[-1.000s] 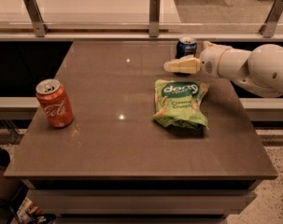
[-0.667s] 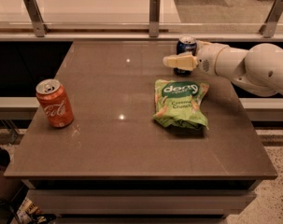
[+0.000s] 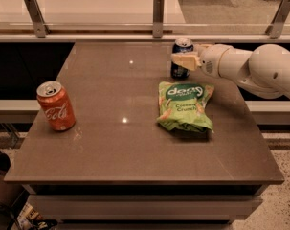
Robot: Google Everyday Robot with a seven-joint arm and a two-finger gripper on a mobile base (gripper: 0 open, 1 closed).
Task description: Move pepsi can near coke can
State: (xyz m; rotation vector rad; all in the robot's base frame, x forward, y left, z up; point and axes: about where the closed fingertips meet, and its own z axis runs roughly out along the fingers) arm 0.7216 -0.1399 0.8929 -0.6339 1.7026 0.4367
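Observation:
The pepsi can (image 3: 180,72), dark blue with a silver top, stands upright near the back edge of the table, a little right of centre, just behind the green snack bag. My gripper (image 3: 179,57) reaches in from the right and is closing on the pepsi can; one cream finger (image 3: 184,60) crosses the can's front, the other is hidden behind it. The coke can (image 3: 56,107), red-orange with white script, stands upright near the table's left edge, far from the gripper.
A green snack bag (image 3: 185,107) lies flat right in front of the pepsi can. The brown table (image 3: 120,143) drops off at all edges. A glass railing with metal posts (image 3: 158,16) runs behind the table. My white arm (image 3: 250,68) spans the right side.
The pepsi can has shifted a little left, toward the finger in front of it, and now sits between the fingers. The coke can and the bag have not moved.

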